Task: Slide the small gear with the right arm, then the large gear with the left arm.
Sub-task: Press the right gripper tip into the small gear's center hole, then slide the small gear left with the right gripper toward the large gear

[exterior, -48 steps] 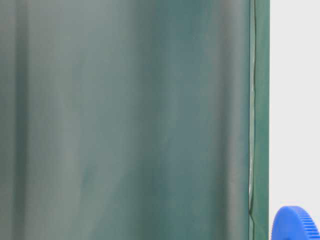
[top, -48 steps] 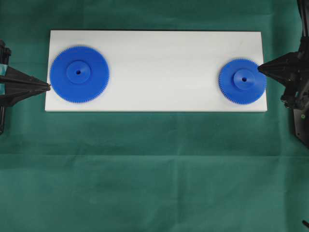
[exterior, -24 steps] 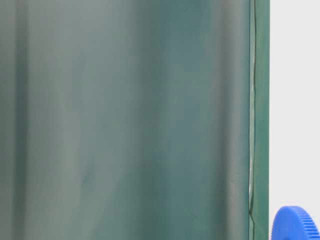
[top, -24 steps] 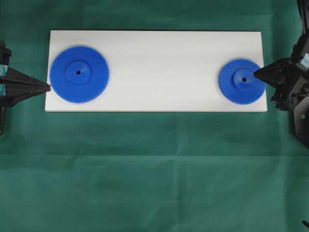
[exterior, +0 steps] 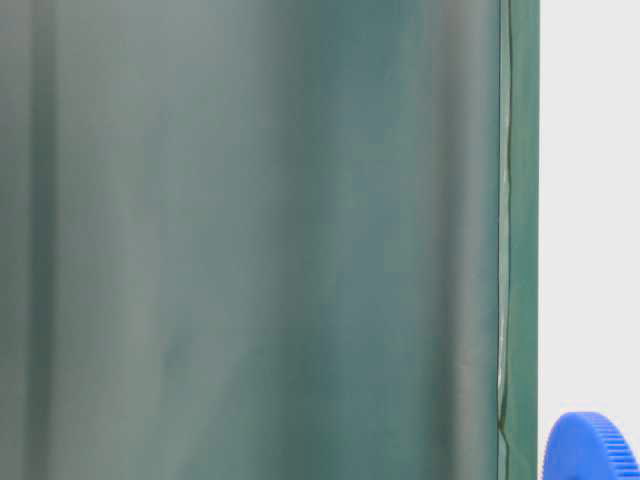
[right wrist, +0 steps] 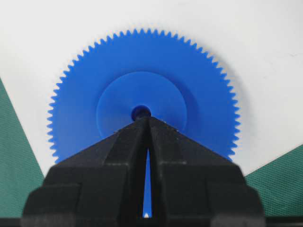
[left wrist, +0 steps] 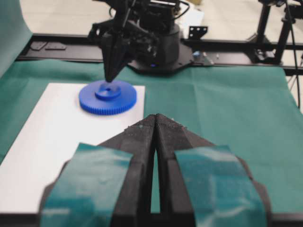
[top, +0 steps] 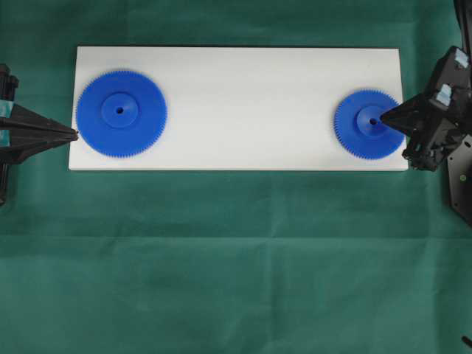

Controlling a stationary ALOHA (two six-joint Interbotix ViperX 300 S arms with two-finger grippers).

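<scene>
Right arm's black pointed two-finger end effector (right wrist: 146, 119) is pressed together, tip sitting at the centre hole of the small blue plastic toothed gear (right wrist: 142, 99); can't tell whether the tip is actually seated in the hole or just above it. That gear lies flat near the right end of the white rectangular board (top: 243, 74), on the green cloth surface (top: 236, 258). Step in hand, as I read it: engage the hub, then slide. Doing it well: keep the tip down in the hole, light downward load, drag straight along the board so the gear neither tips nor slips off the tip. Left arm's teal-taped end effector (left wrist: 155, 124) is also closed, held still well above the table, only appearing beside the large blue toothed gear (top: 121, 113) from overhead. Right wrist view gives tip-to-hole alignment that overhead only hints at; overhead gives both gears and the free board between them; left wrist view shows the right end effector's steep downward tilt over the hub.
</scene>
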